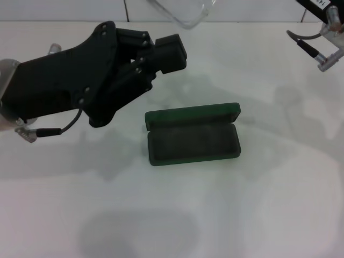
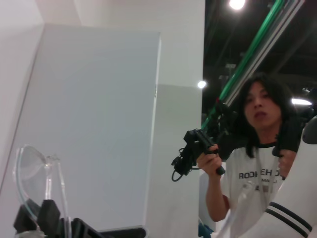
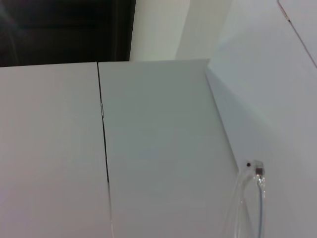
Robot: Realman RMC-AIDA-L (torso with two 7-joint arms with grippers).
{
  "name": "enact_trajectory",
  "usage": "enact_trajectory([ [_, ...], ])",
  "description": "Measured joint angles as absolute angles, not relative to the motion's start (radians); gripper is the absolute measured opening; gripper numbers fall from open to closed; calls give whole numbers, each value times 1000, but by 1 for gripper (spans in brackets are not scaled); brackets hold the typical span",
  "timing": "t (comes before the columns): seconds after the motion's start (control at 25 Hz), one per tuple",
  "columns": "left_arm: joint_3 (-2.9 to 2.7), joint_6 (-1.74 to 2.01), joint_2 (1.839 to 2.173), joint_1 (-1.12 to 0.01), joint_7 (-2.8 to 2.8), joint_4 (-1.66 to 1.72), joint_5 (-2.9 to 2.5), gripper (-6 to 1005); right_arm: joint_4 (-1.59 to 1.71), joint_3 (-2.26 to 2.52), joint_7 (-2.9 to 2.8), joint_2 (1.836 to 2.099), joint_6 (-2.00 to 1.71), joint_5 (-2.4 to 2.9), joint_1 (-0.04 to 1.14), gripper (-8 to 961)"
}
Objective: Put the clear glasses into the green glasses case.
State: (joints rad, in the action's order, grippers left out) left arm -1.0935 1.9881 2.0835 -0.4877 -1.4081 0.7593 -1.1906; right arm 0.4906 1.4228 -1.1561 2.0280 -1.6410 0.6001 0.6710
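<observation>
— What does the left side show?

— The left gripper [image 1: 171,51] hangs raised over the white table [image 1: 269,215], reaching toward the far edge. It is nearly closed, not spread.

— And the clear glasses?

— The clear glasses [image 1: 185,16] are up in the air just beyond that gripper's tip, at the far edge of the head view, well apart from the case. The left wrist view shows the lens curving up beside black parts at the frame's edge, but which arm bears the glasses cannot be told.

— How would they handle?

— Probably very light and somewhat springy. The wraparound lens looks smooth and likely slippery, and the thin arms would flex or snap under a hard squeeze. A hold at the stiffer top rim of the lens, or near a hinge, seems safest.

— Where do they go?

— The green glasses case [image 1: 193,134] lies open near the middle of the table, lid standing at the back and grey lining empty. It looks about as wide as the glasses, so they should go in level, with the arms folded.

— And on the right?

— Only the wrist of the right arm [image 1: 322,40] shows at the far corner; its gripper is out of view.
</observation>
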Motion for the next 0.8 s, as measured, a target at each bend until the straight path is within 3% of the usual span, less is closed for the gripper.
enact_trajectory([
  [0.8,-1111,2005,2086,-495,-1407,758,-1150,51,466,1471,-1123,2028,-1617,589,674,113],
])
